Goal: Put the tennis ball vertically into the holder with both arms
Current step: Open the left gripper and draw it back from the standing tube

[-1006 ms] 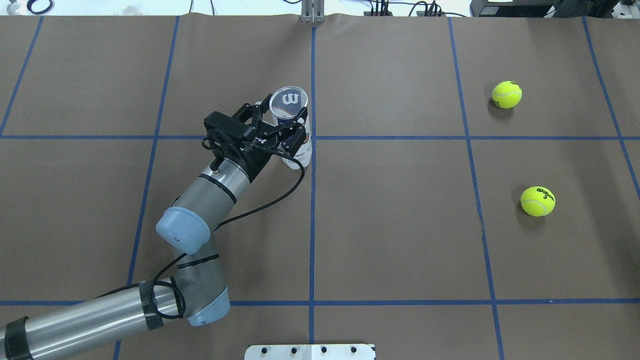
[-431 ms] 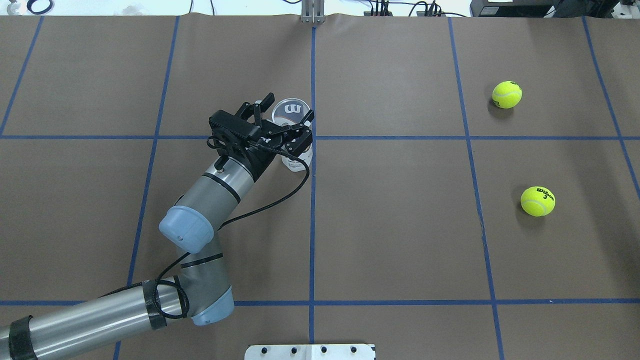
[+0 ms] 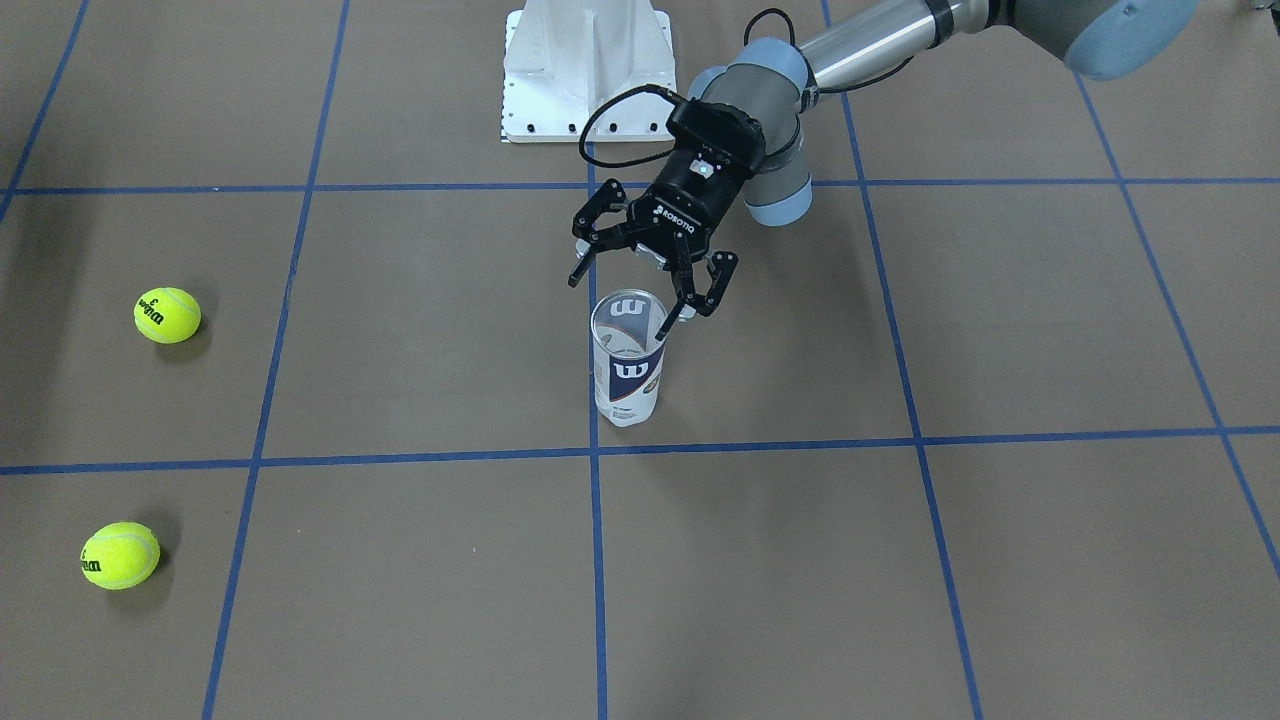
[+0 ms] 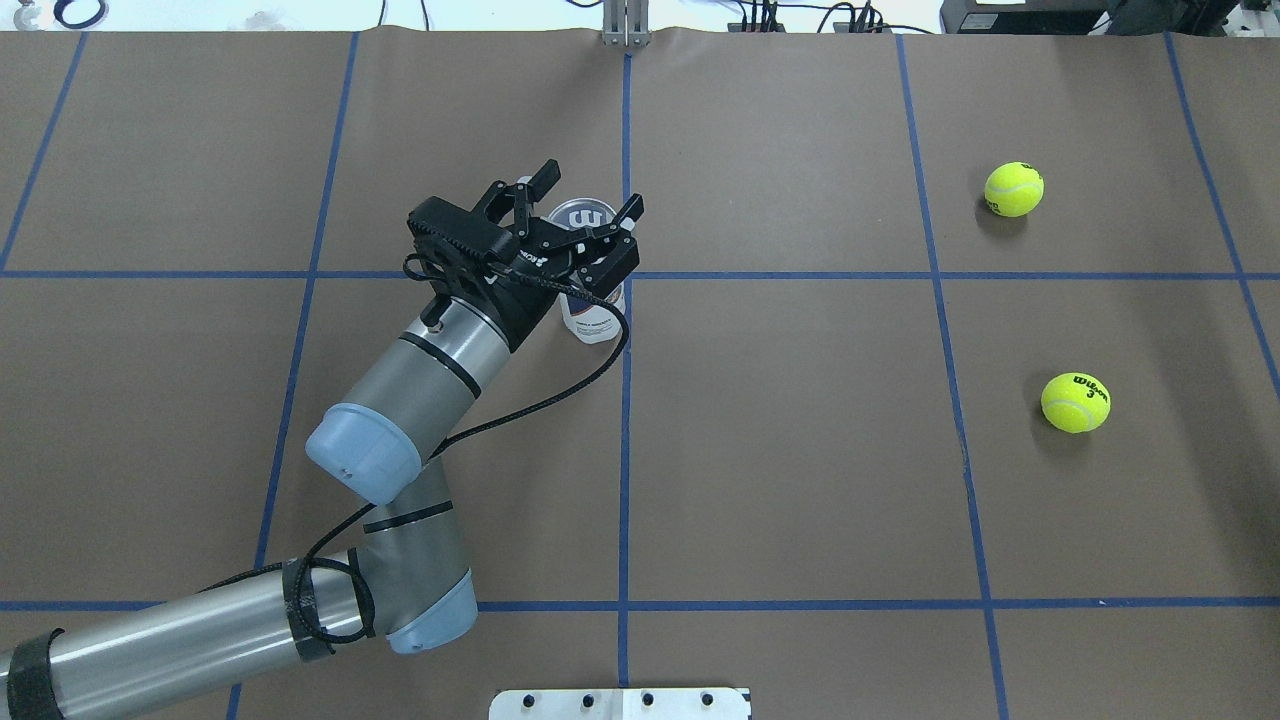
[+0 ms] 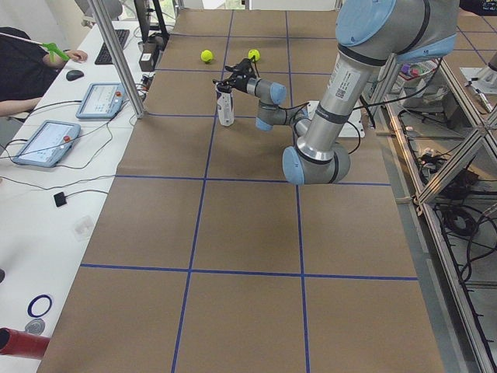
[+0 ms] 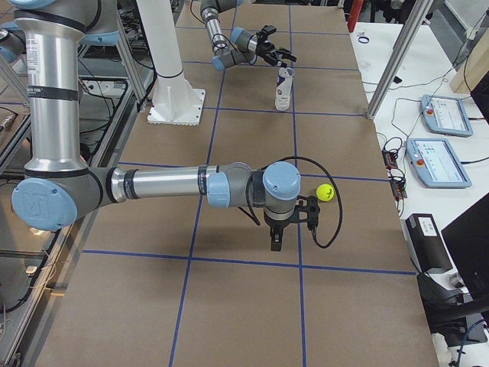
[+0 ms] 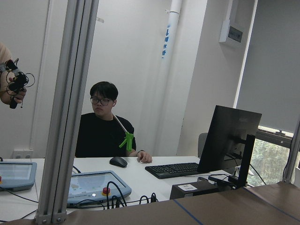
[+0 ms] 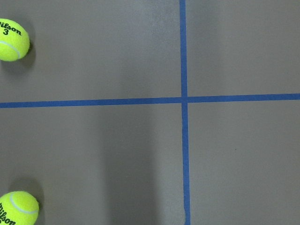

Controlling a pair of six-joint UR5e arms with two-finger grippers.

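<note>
The left end effector is hovering wide open, holding nothing, at the rim of the upright clear plastic tennis-ball can; the right end effector is wide open too, holding nothing.

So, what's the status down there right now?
Left pincer open around the tennis-ball can's mouth. Right pincer: open. Can upright, empty. Both tennis balls lying loose, nothing blocking.
</note>
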